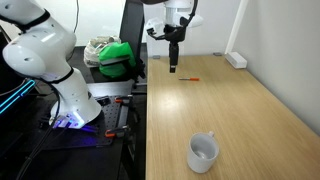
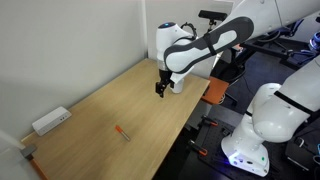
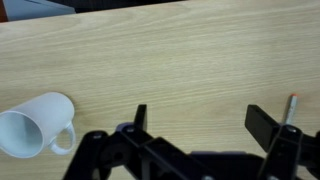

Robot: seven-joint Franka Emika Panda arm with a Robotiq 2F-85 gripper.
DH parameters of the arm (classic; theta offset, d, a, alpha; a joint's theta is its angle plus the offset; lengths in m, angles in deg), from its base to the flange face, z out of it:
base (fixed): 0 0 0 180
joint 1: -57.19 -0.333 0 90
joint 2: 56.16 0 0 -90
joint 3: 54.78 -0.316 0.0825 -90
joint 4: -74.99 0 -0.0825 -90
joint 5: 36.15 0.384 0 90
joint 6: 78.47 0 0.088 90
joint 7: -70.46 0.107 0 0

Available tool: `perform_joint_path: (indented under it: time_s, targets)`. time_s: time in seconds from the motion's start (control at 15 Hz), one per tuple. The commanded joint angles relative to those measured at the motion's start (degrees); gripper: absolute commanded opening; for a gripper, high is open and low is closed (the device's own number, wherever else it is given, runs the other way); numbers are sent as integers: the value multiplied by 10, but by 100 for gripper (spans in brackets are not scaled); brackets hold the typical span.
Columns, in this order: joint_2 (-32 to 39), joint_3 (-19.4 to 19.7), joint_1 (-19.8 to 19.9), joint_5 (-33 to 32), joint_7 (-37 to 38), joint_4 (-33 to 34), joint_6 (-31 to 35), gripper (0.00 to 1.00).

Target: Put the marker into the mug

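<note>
The marker [image 1: 190,78] is a thin orange-red stick lying flat on the wooden table; it also shows in an exterior view [image 2: 122,133] and at the right edge of the wrist view [image 3: 292,107]. The white mug [image 1: 203,153] stands near the table's front end; in the wrist view [image 3: 37,126] it shows at lower left with its handle to the right. It is partly hidden behind my gripper in the exterior view that shows the wall. My gripper [image 1: 173,68] [image 2: 160,91] hangs above the table, open and empty, with only bare wood between its fingers [image 3: 205,118]. The marker lies just outside one finger.
A white power strip [image 1: 236,60] [image 2: 50,121] lies at the table's wall-side edge. My own white robot arm [image 1: 55,70] [image 2: 265,125] stands on a black bench beside the table. A green and white bundle [image 1: 113,55] lies past the table's far corner.
</note>
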Motion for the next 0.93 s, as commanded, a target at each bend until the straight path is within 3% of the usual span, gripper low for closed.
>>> perform_joint_path:
  time_s: [0.0, 0.6, 0.87]
  targets:
    - [34, -18, -9, 5, 52, 18, 30, 100]
    - [124, -66, -37, -44, 196, 66, 95, 100]
    - [175, -69, -58, -78, 256, 99, 112, 100]
